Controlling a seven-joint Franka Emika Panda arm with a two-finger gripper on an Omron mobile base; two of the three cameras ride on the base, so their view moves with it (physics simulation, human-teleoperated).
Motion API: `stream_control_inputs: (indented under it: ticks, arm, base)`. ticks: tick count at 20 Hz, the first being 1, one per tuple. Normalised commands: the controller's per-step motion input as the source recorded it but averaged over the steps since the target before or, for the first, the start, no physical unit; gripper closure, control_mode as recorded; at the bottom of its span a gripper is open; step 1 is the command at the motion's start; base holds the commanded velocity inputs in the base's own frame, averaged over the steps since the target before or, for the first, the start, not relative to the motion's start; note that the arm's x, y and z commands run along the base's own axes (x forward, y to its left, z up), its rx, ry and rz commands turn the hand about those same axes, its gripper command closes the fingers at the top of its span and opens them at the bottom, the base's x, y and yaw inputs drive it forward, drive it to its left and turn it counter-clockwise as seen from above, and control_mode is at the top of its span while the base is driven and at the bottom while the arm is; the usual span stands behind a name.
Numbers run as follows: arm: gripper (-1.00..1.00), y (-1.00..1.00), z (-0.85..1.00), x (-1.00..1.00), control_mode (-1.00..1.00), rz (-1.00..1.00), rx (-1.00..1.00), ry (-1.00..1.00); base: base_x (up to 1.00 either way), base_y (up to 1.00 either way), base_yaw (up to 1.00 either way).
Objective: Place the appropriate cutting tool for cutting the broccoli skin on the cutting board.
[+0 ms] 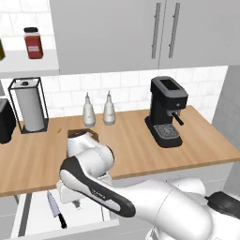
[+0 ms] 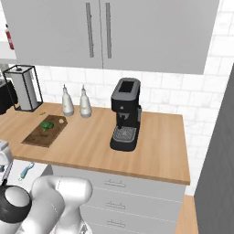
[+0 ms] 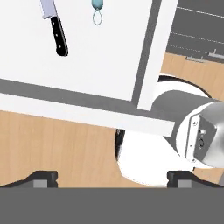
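Knife (image 3: pixel 54 24): in open drawer, well beyond gripper (image 3: pixel 112 177), off toward one side, handle nearer; gripper fingers apart, empty.

The open white drawer (image 3: pixel 87 65) holds the knife (image 3: pixel 56 26) and, at its 3 o'clock, a light-blue peeler (image 3: pixel 97 8). On the wooden counter (image 2: pixel 151 151), the cutting board (image 2: pixel 39 135) carries what seems to be broccoli (image 2: pixel 46 125).

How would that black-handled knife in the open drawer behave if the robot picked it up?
The knife looks stiff, so it should not bend. Lying flat in the drawer, it seems unlikely to roll. Its long thin blade may tip downward if gripped by the handle's end.
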Motion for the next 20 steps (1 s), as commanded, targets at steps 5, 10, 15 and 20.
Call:
stream_control_inputs:
  ticks: [5, 10, 15, 20]
  arm:
    - [-1.00, 0.48, -0.47, 0.45, -1.00, -0.02, -0.04, 0.02]
    - [-1.00, 0.09, -0.62, 0.03, -1.00, 0.00, -0.02, 0.00]
    - [-1.00, 0.00, -0.62, 0.12, -1.00, 0.00, 0.00, 0.00]
    - [-1.00, 0.00, -0.59, 0.06, -1.00, 0.00, 0.00, 0.00]
  base:
    - [0.00, 0.00, 0.00]
    - [0.00, 0.00, 0.00]
    - [0.00, 0.00, 0.00]
    - [0.00, 0.00, 0.00]
